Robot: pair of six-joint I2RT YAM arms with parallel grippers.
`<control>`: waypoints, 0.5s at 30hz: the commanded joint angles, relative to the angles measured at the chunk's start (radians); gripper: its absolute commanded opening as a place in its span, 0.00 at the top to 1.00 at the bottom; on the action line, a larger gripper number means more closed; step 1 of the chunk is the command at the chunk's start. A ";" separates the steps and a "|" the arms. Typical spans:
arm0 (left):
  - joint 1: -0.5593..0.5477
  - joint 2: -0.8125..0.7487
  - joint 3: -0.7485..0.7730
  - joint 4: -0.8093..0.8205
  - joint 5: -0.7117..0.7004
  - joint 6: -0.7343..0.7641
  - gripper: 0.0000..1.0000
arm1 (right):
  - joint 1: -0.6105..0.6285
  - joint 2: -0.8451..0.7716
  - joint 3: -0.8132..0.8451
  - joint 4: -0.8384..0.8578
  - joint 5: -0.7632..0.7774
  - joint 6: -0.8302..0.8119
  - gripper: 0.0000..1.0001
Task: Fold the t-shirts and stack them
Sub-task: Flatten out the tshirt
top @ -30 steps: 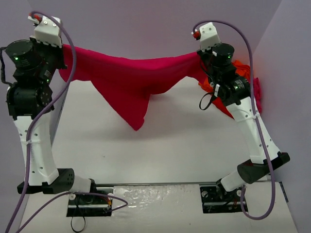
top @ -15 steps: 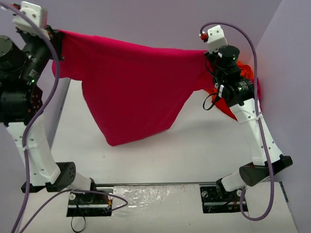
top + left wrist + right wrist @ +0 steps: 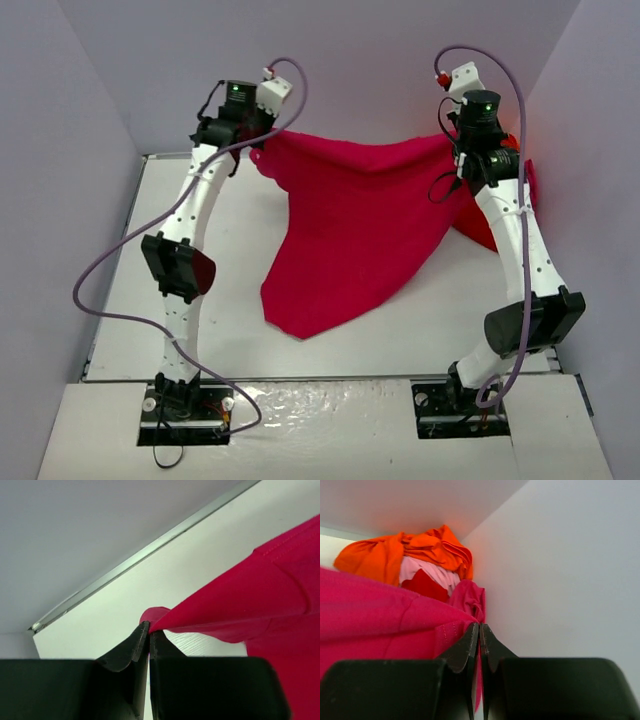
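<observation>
A crimson pink-red t-shirt (image 3: 355,225) hangs stretched between my two grippers at the back of the table, its lower end lying on the white tabletop. My left gripper (image 3: 262,150) is shut on its left corner, seen in the left wrist view (image 3: 149,630) with the shirt (image 3: 260,595) running off to the right. My right gripper (image 3: 455,150) is shut on its right corner, seen in the right wrist view (image 3: 479,630) with the shirt's hem (image 3: 385,620) at the fingers. A pile of orange (image 3: 395,552), pale pink (image 3: 427,572), red (image 3: 422,586) and magenta (image 3: 472,597) shirts lies in the back right corner.
Grey walls close the table on the left, back and right. The pile of shirts (image 3: 522,185) is mostly hidden behind the right arm in the top view. The white tabletop (image 3: 180,330) runs to a front edge by the arm bases.
The left gripper moved right and down with the shirt; the right gripper shifted only slightly to the right. The left arm swung from the far left inward to the back middle. The shirt's lower end dropped onto the table.
</observation>
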 commanded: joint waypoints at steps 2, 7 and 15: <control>-0.078 -0.038 0.252 0.111 -0.089 0.030 1.00 | -0.025 -0.165 0.045 0.060 -0.150 0.038 1.00; -0.105 -0.062 0.260 0.179 -0.095 0.025 1.00 | -0.025 -0.180 0.158 -0.105 -0.366 0.106 1.00; 0.008 -0.101 0.085 0.297 -0.300 0.030 1.00 | 0.055 -0.193 0.081 -0.369 -1.126 0.146 1.00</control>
